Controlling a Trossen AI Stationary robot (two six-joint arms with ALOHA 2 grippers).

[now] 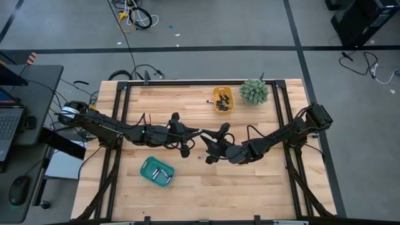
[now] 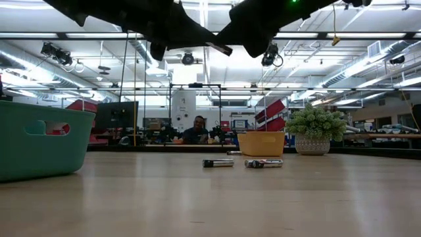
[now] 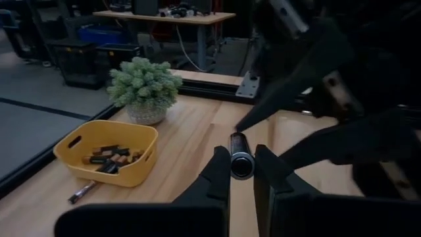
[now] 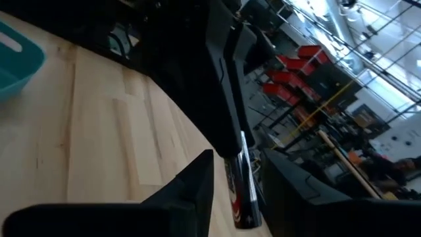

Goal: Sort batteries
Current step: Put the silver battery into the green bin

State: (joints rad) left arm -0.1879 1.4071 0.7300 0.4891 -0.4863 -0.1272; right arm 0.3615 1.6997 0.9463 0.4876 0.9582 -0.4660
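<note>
- Nearest, toward the front-left corner of the bench [image 1: 262, 200], a teal tray [image 1: 157, 171] sits with a few small cells inside.
- Above the middle of the bench the two arms meet, raised clear of the wood.
- The left end effector [image 3: 242, 172] has its fingers closed tight on a dark cylindrical battery [image 3: 240, 157], pinched between the tips and pointing forward.
- The right end effector [image 4: 238, 172] faces it from the other side; its fingers stand apart on either side of the same battery [image 4: 242, 187], not squeezing it.
- On the bench below them, two loose batteries [image 2: 218, 162] lie on their sides near each other, end to end across the middle.
- Farther back, near the far edge, a yellow tray [image 3: 107, 153] holds a heap of dark batteries; one more cell [image 3: 83, 191] lies on the wood just outside it.
- Beside the yellow tray, toward the far-right corner, stands a small green potted plant [image 1: 254, 92].
- Beyond the bench, a person [image 2: 196, 130] sits at a desk in the room.
</note>
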